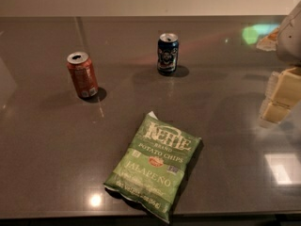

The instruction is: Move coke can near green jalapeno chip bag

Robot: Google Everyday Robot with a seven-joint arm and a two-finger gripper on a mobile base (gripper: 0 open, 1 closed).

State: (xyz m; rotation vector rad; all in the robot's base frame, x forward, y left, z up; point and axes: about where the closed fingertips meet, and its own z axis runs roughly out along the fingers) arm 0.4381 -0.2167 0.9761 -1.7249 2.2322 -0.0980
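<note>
The coke can (pixel 82 75), red-orange with a silver top, stands upright on the dark table at the left. The green jalapeno chip bag (pixel 154 165) lies flat near the front edge, right of and nearer than the can, well apart from it. My gripper (pixel 281 96) shows at the far right edge, pale yellow pads above the table, far from the can and holding nothing.
A dark blue can (pixel 167 53) with white graphics stands upright at the back centre. The grey table (pixel 47 149) ends at a front edge along the bottom of the view and meets a pale wall at the back.
</note>
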